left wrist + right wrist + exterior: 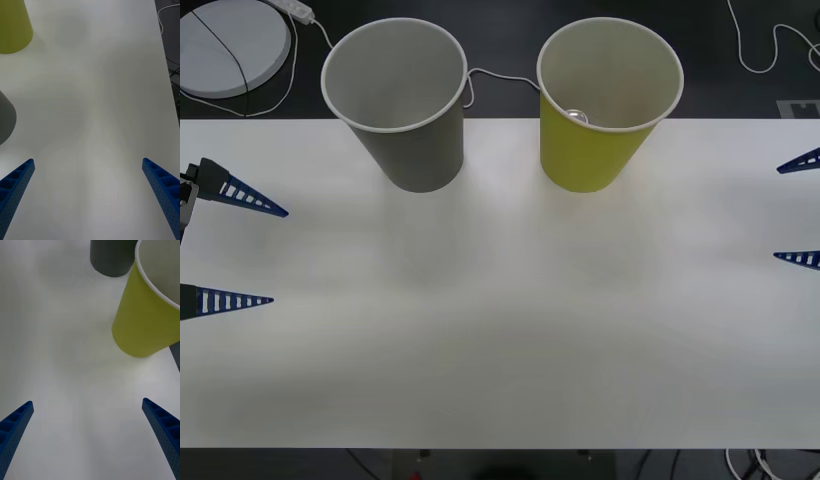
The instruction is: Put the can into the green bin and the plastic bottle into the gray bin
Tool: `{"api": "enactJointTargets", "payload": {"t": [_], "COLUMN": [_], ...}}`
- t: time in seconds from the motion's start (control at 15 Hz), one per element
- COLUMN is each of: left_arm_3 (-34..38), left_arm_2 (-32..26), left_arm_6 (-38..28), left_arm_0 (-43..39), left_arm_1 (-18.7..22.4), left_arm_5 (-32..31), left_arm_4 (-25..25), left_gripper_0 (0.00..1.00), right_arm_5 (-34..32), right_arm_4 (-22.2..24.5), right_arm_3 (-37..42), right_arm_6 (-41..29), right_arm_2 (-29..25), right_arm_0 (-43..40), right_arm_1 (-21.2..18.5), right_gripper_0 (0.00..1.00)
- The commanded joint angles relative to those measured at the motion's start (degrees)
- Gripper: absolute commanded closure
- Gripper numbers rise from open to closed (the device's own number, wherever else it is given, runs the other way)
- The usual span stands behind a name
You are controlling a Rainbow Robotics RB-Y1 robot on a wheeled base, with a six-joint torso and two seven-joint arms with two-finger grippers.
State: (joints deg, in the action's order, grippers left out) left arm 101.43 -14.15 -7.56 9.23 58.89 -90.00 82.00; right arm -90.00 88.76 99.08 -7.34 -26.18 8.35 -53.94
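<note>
can (578, 116) sat inside green bin (595, 150), lid just visible | gray bin (415, 140) looked empty | left gripper (235, 250) and right gripper (802, 210) spread wide, holding nothing, at table (500, 330) edges | can likely light, thin-walled, slick; grip mid-body

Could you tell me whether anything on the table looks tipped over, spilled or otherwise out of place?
Nothing stands out: the gray bin and green bin stand upright, the can lies inside the green one.
</note>
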Motion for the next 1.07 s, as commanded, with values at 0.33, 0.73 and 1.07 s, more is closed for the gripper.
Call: {"api": "enactJointTargets", "payload": {"t": [0.33, 0.73, 1.07], "left_arm_3": [0.0, 0.0, 0.0], "left_arm_2": [0.0, 0.0, 0.0], "left_arm_6": [0.0, 0.0, 0.0], "left_arm_0": [0.0, 0.0, 0.0], "left_arm_1": [0.0, 0.0, 0.0], "left_arm_5": [0.0, 0.0, 0.0], "left_arm_4": [0.0, 0.0, 0.0], "left_gripper_0": [0.00, 0.00, 0.00], "right_arm_5": [0.0, 0.0, 0.0], "right_arm_4": [-1.8, -5.8, -6.7], "right_arm_3": [-2.0, -2.0, -1.9], "right_arm_6": [7.3, 9.6, 11.4], "right_arm_2": [-0.8, -0.5, 0.2], "right_arm_0": [-3.1, -5.6, -6.1], "right_arm_1": [3.7, 5.6, 6.0], "right_gripper_0": [0.00, 0.00, 0.00]}}
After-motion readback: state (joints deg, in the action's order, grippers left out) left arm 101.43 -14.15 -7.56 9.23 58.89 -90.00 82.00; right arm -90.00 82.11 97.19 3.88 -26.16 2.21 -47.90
